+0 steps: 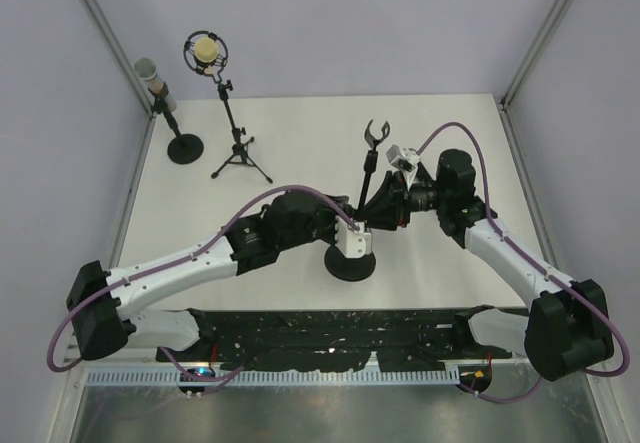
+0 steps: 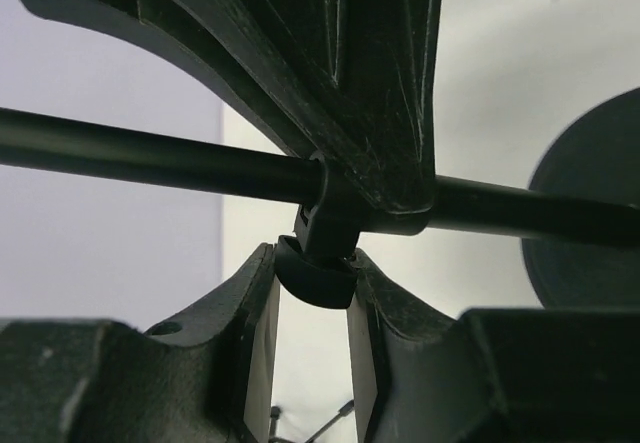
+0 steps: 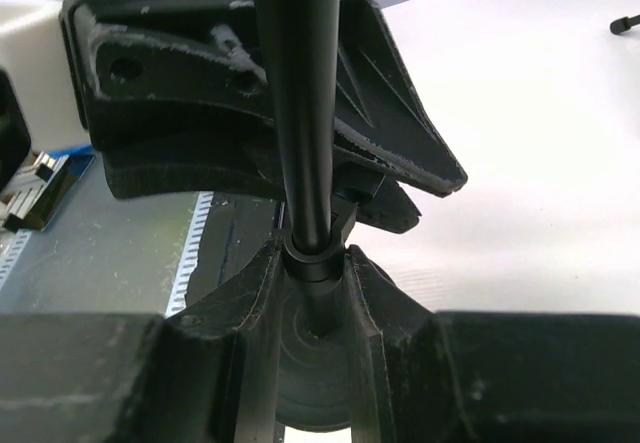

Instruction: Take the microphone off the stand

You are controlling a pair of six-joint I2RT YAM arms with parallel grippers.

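- Here, two microphones show, both at the far left of the tabletop (image 1: 300,123), well apart from both arms.
- The grey-headed microphone (image 1: 147,69) sits tilted atop a round-base stand (image 1: 184,148), nearest the left wall.
- Just to its right, the cream microphone (image 1: 206,51) hangs inside a ring mount on a tripod stand (image 1: 238,153).
- The centre stand (image 1: 350,263) rests on its round base between the two arms, and its thin pole (image 3: 300,113) leans away to a bare forked clip (image 1: 376,131).
- The right gripper (image 3: 312,263) is clamped tight on a collar (image 3: 310,261) partway up that pole, one finger on each side.
- The left gripper (image 2: 313,263) comes in from the left, partway up the same pole.
- Its jaws are narrowed onto a small rounded black fitting (image 2: 315,283) just under the pole, and both fingers look to be touching the fitting's sides.
- The two grippers sit close together, well above the stand's base.
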